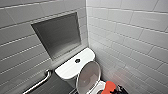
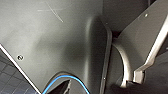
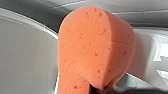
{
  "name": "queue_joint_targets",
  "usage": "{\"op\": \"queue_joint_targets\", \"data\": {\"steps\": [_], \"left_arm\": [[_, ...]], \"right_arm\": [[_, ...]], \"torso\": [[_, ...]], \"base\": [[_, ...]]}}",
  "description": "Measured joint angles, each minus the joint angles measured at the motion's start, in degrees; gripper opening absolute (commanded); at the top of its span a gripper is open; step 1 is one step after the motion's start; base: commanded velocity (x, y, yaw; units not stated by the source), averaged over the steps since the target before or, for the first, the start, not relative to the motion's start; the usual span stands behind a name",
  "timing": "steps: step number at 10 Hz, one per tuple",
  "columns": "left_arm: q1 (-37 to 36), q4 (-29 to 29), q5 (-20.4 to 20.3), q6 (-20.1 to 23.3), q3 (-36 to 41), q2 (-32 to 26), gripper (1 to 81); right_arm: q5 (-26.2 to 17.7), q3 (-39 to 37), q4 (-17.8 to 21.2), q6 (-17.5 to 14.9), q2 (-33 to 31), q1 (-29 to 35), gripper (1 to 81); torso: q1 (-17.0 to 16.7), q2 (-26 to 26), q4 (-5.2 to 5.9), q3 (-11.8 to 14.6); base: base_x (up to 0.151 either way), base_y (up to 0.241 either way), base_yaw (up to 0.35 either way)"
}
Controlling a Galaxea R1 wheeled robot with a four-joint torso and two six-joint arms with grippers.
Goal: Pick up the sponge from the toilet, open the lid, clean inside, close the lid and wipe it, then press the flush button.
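The toilet's white tank point(image 1: 71, 68) stands against the tiled wall, with the dark round flush button point(image 1: 77, 60) in the middle of its top. The oval lid point(image 1: 88, 77) is raised and leans back toward the tank. Low at the right of the lid, the orange sponge point(image 1: 109, 87) is squeezed in my right gripper point(image 1: 117, 90), which is shut on it. In the right wrist view the sponge point(image 3: 96, 47) bulges out of the gripper point(image 3: 100, 89), close beside the pale lid point(image 3: 25, 57). My left gripper stands open, holding nothing.
A steel-lined niche point(image 1: 58, 33) is recessed in the wall above the tank. A metal grab bar point(image 1: 41, 82) runs along the wall left of the toilet. The tiled side wall point(image 1: 130, 37) stands close on the right. My own dark body panel point(image 2: 50, 42) is close by the left wrist.
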Motion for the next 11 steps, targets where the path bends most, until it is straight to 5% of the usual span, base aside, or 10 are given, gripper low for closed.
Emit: {"op": "queue_joint_targets", "data": {"steps": [5,11], "left_arm": [[0.0,-0.05,0.17,0.0,0.0,-0.17,81.1],[0.46,-0.07,1.24,-0.24,0.0,-0.63,81.1]], "right_arm": [[-4.36,-10.57,-1.22,0.0,9.0,4.07,1.0],[-4.52,-23.08,-1.39,0.3,16.9,4.46,1.0]], "torso": [[0.0,0.0,0.0,0.0],[0.0,0.0,0.0,-0.02]], "base": [[0.0,0.0,0.0],[0.0,0.0,0.0]]}}
